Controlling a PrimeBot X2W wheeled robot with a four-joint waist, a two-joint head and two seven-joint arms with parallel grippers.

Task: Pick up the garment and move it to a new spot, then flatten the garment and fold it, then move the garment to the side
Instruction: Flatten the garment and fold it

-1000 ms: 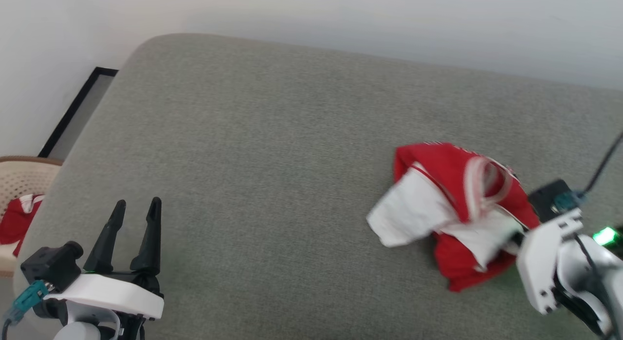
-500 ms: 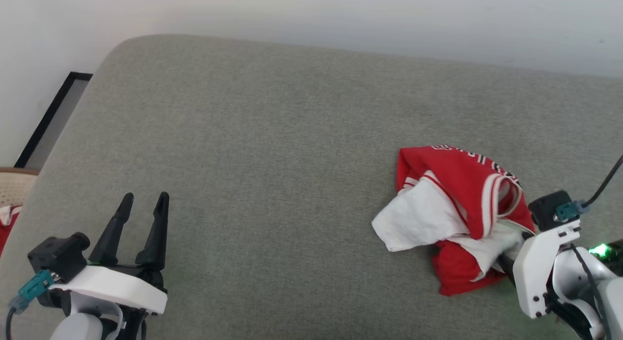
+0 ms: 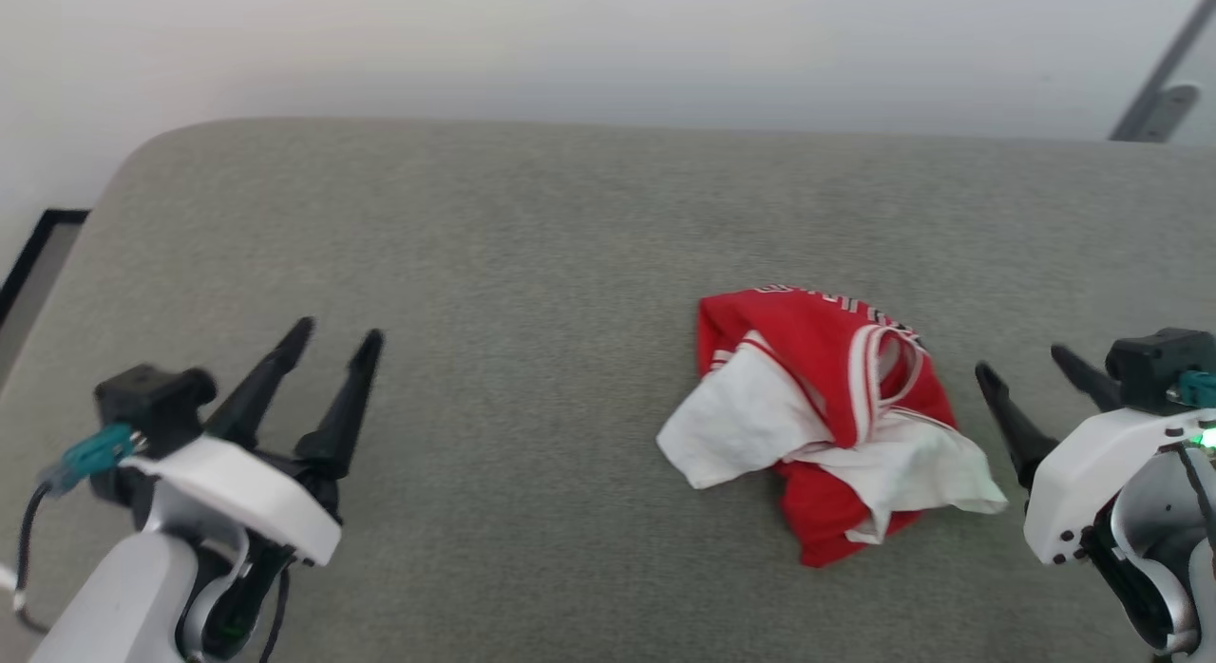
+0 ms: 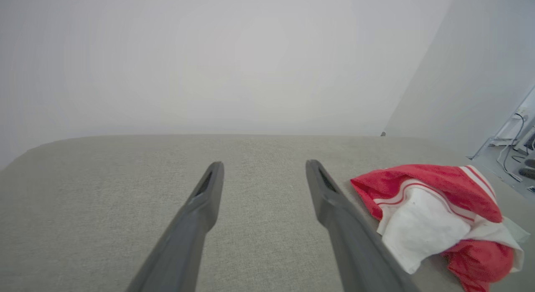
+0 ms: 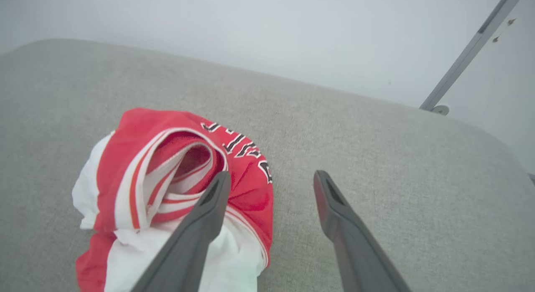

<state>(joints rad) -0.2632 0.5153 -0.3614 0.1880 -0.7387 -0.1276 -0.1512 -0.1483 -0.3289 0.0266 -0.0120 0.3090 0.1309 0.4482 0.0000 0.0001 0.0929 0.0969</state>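
The garment [image 3: 825,422] is a red jersey with white trim and white fabric showing, lying crumpled in a heap on the grey cushioned surface [image 3: 532,264], right of centre. Black lettering shows on its far side in the right wrist view, where the garment [image 5: 175,191] fills the lower left. My right gripper [image 3: 1026,370] stands open just right of the heap, clear of the cloth, nothing between its fingers [image 5: 334,208]. Far off at the lower left, my left gripper [image 3: 334,332] is open and empty above bare cushion. The left wrist view has the garment [image 4: 434,216] to the right of its fingers [image 4: 205,200].
The pale wall [image 3: 608,46] rises behind the cushion's rounded far edge. A black-framed panel [image 3: 28,255] lies past the left edge, a grey metal bar [image 3: 1154,84] leans at the upper right. Bare cushion stretches between my left gripper and the garment.
My right gripper has opened and let go of the garment, which now lies loose on the cushion. The head camera has swung right, shifting the whole picture.
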